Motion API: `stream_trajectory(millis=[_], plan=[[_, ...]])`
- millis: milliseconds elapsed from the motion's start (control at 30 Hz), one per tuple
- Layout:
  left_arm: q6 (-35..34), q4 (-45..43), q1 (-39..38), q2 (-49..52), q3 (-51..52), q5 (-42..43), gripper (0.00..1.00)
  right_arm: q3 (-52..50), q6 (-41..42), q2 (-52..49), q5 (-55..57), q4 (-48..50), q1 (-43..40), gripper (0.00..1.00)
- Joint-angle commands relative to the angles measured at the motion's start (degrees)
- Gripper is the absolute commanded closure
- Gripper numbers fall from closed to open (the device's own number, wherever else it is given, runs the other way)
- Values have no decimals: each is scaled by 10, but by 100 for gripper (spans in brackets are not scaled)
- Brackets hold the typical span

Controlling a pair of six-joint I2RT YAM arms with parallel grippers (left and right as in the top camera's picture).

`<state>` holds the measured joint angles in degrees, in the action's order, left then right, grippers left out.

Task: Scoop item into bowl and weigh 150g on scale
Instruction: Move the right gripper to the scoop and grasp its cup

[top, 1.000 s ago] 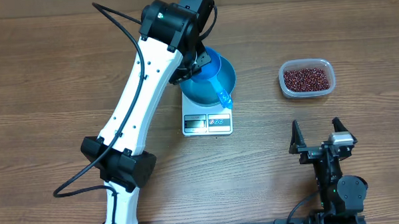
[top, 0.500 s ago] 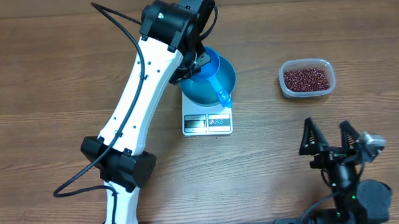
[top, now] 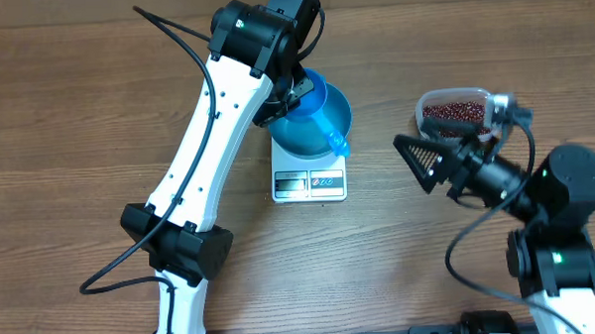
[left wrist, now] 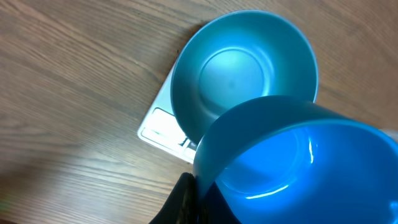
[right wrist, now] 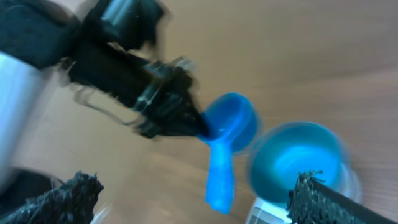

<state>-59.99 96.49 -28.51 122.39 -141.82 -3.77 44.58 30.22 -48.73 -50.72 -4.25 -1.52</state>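
L hand [top: 293,98] holds scoop [top: 334,143] over bowl [top: 294,137] on scale [top: 309,184]; beans [top: 454,110] in tub [top: 421,107].

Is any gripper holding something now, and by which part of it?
The left gripper is shut on the blue scoop, holding it by the rim of its cup; the handle hangs free. The right gripper is open and holds nothing.

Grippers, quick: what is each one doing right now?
Left gripper: closed, holding the blue scoop.
Right gripper: open, holding nothing.
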Motion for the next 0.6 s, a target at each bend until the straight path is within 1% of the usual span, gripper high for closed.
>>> stream_trajectory(millis=[0, 100, 200, 267, 400, 567], plan=[[-101, -1, 0, -3, -12, -11, 96, 12, 191, -45, -84, 99, -1, 0], [-148, -17, 0, -3, -12, -11, 96, 12, 301, -88, -65, 170, -1, 0], [-189, -45, 1, -3, -12, -10, 96, 12, 387, -127, -38, 178, -1, 1], [-207, -63, 3, -3, -12, -5, 96, 12, 404, -147, -18, 177, -1, 5], [-255, -89, 5, -3, -12, 7, 96, 12, 436, -176, 35, 176, -1, 5], [-328, -123, 3, -3, -12, 26, 96, 12, 435, -191, 115, 183, 19, 5]])
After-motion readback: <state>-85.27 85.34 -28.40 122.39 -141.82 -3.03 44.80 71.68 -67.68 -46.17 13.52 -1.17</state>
